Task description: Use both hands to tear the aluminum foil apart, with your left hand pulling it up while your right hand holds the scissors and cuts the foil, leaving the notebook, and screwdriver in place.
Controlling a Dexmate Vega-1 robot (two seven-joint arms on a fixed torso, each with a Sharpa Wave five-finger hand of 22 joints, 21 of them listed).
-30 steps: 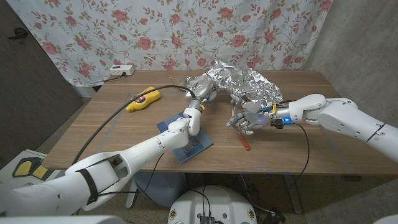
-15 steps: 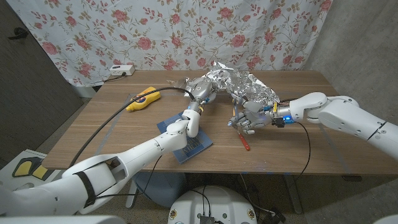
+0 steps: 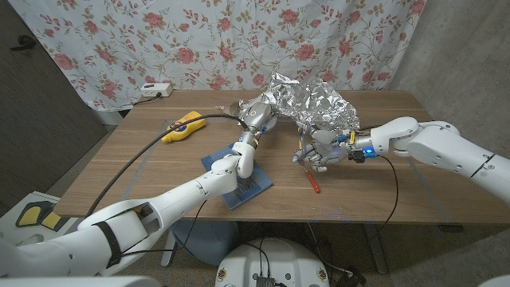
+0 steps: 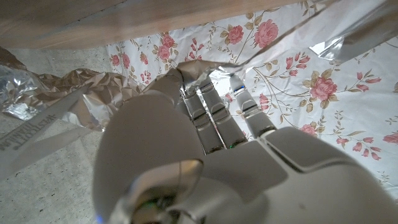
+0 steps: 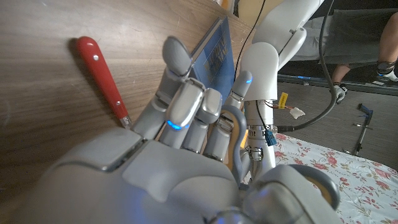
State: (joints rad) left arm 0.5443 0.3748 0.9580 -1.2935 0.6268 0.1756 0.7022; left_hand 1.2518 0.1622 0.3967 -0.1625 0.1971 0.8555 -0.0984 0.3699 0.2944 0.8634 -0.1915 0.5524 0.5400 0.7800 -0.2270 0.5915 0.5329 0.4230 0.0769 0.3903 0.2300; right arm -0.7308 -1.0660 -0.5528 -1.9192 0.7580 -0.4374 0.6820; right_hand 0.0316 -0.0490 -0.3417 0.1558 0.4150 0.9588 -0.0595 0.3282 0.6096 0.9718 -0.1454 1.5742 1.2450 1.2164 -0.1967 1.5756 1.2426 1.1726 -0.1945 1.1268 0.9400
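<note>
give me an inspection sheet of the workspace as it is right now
surface: wooden table, bare wood at the left.
job's things: crumpled aluminum foil raised at the far middle; blue notebook near the front; red-handled screwdriver beside the right hand; scissors, a grey handle loop among the right hand's fingers.
clutter: yellow bottle at the far left.
hands: left hand grips the foil's edge; right hand holds the scissors below the foil.
cables: black cable arcs over the table's left; thin one along the right arm.
surroundings: floral curtain behind; white power strip.
</note>
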